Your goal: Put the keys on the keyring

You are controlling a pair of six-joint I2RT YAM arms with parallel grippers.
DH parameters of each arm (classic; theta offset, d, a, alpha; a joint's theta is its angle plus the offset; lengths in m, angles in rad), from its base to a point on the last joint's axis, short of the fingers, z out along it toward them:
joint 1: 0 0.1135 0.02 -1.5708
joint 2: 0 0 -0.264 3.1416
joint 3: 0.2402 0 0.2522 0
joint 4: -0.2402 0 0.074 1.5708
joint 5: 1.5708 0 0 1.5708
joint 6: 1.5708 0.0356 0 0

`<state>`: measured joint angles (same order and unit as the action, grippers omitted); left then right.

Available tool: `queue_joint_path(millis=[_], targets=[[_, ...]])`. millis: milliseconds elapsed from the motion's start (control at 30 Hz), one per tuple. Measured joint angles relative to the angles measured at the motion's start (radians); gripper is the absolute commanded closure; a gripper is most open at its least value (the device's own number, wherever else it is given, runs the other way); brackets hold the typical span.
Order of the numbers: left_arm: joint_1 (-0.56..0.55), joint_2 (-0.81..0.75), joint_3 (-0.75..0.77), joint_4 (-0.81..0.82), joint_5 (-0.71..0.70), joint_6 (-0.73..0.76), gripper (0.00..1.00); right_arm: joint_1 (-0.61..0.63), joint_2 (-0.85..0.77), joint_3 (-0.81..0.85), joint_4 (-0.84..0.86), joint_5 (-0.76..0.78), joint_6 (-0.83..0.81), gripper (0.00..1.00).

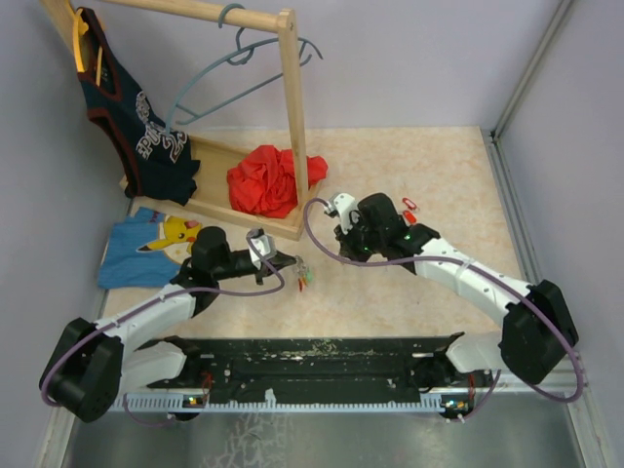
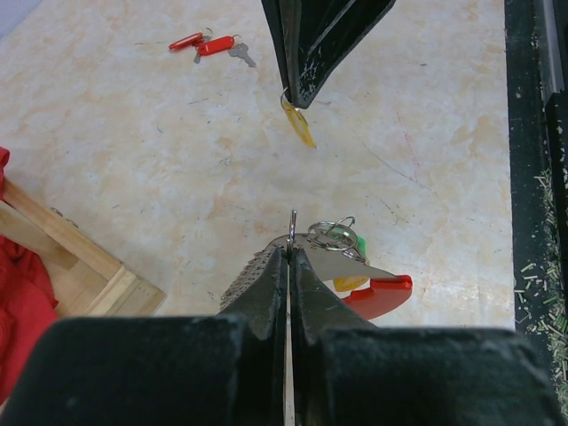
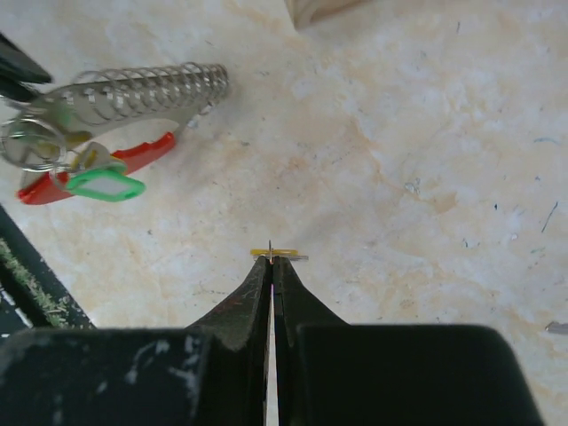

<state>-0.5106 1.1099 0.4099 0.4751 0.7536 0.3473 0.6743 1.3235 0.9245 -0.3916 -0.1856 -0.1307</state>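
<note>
Now the left claw point(image 2: 290, 253) grips the keyring point(image 2: 292, 228); the right claw point(image 3: 271, 263) pinches a yellow key point(image 2: 300, 124) nearby.

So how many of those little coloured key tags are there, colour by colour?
Red tags: 3 (two loose, one in the bunch)
Green tag: 1
Yellow tag: 1
Orange tag, half hidden: 1
Total: 6

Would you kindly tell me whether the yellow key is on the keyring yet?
Off: the yellow key hangs from the shut right gripper, clear of the keyring.
</note>
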Motion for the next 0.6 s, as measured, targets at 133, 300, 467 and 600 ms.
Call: queue_joint_path(millis=[133,300,467,600], targets=[[0.011,0.0,-0.003,0.006,0.03,0.017,1.0,0.011,-0.052,-0.001,0.031,-0.087,-0.053,1.0],[0.02,0.0,-0.006,0.016,0.067,0.024,1.0,0.054,-0.084,-0.015,0.063,-0.156,-0.137,1.0],[0.024,0.002,-0.01,0.043,0.105,0.019,1.0,0.079,-0.084,-0.015,0.071,-0.187,-0.226,1.0],[0.026,0.007,-0.013,0.068,0.134,0.011,1.0,0.118,-0.09,-0.024,0.105,-0.191,-0.298,1.0]])
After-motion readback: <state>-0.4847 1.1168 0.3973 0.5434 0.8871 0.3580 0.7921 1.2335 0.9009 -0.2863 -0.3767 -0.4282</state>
